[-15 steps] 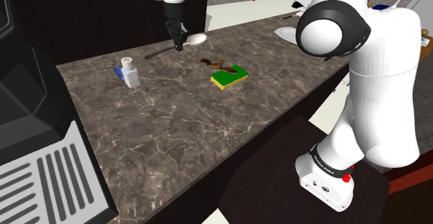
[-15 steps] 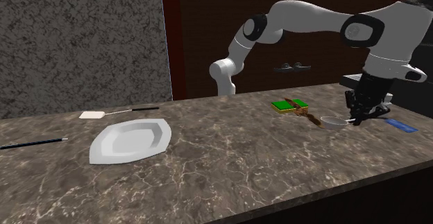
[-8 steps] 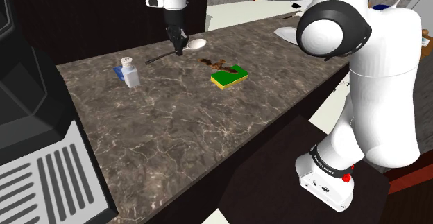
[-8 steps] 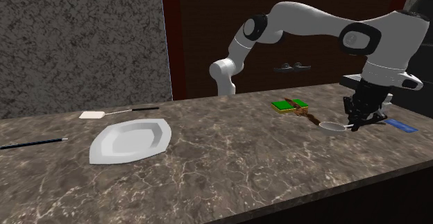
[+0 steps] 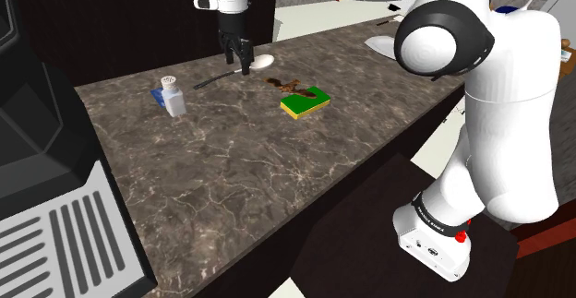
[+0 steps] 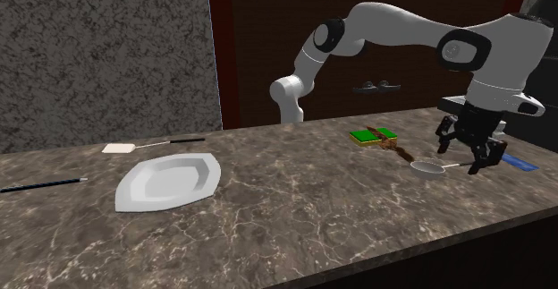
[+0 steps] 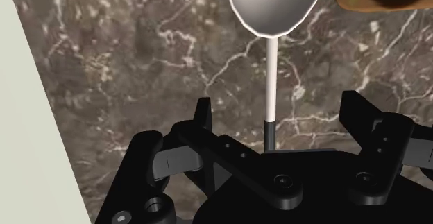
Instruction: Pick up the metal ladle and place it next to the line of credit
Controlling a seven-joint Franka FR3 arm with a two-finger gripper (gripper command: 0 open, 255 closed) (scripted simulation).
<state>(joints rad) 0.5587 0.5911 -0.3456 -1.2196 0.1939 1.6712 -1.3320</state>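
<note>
The ladle [image 5: 261, 62] lies flat on the dark marble counter [image 5: 249, 167], its grey bowl toward the sponge and its thin handle pointing at a white shaker [image 5: 173, 98]. A blue card [image 5: 158, 95] lies flat behind that shaker and shows again as a blue card [image 6: 517, 162] near the counter's end. My gripper [image 5: 243, 56] stands open astride the ladle's handle. In the wrist view my gripper [image 7: 277, 115] has fingers [image 7: 202, 115] spread well apart, with the handle [image 7: 271, 77] running between them untouched and the bowl [image 7: 274, 4] beyond. The ladle bowl [image 6: 427, 167] rests just beside my gripper [image 6: 465, 153].
A green and yellow sponge [image 5: 306, 101] and a brown object [image 5: 284, 86] lie near the ladle's bowl. A white plate [image 6: 167, 181], a white spatula [image 6: 121, 148] and a thin dark stick [image 6: 40, 185] sit farther along. A dark appliance [image 5: 55, 232] stands at the counter's near end.
My gripper came down with the ladle toward the counter, then its fingers spread and let go. The ladle now lies on the counter.
</note>
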